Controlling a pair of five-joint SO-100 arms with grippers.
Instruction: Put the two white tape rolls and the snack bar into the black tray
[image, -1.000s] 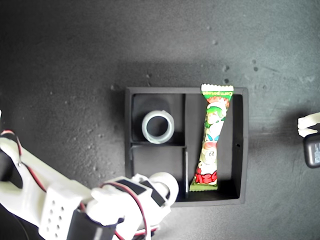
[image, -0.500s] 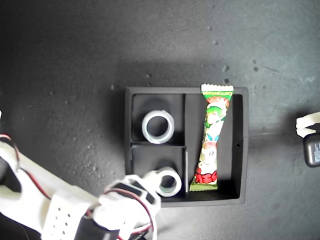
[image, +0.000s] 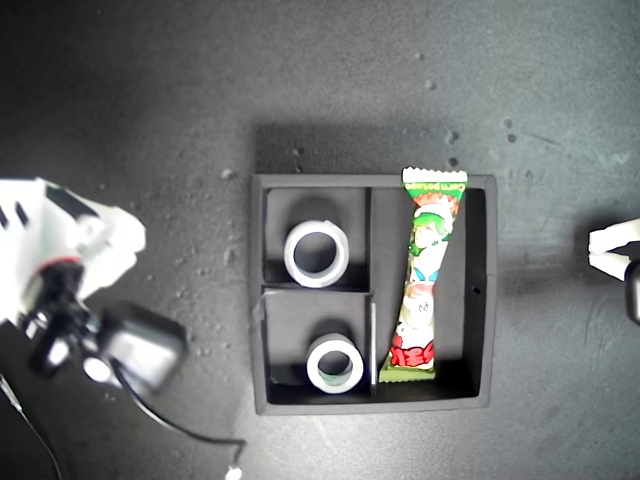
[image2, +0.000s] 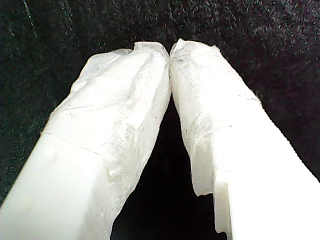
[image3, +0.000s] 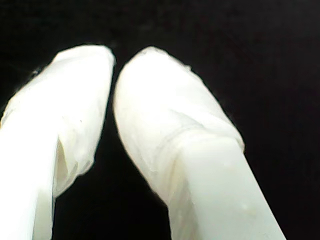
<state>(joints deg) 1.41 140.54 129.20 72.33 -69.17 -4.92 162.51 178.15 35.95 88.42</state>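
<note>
In the exterior view the black tray (image: 491, 300) lies mid-table. One white tape roll (image: 290, 254) rests in its upper small compartment, and a second white tape roll (image: 313, 364) rests in the lower small one. The snack bar (image: 425, 280) lies lengthwise in the long compartment. My first gripper (image2: 170, 50) is shut over the bare black surface with nothing between its fingers. My second gripper (image3: 114, 65) is likewise shut on nothing. The wrist views do not tell which arm is which. One arm (image: 70, 250) is at the exterior view's left, well clear of the tray.
A white part of the other arm (image: 615, 250) pokes in at the exterior view's right edge. A dark camera body (image: 140, 345) and a thin cable (image: 180, 430) hang from the arm on that view's left. The table is dark and speckled.
The arm at the exterior view's lower left has let go of the second tape roll in the lower small compartment and has pulled away to that view's left.
</note>
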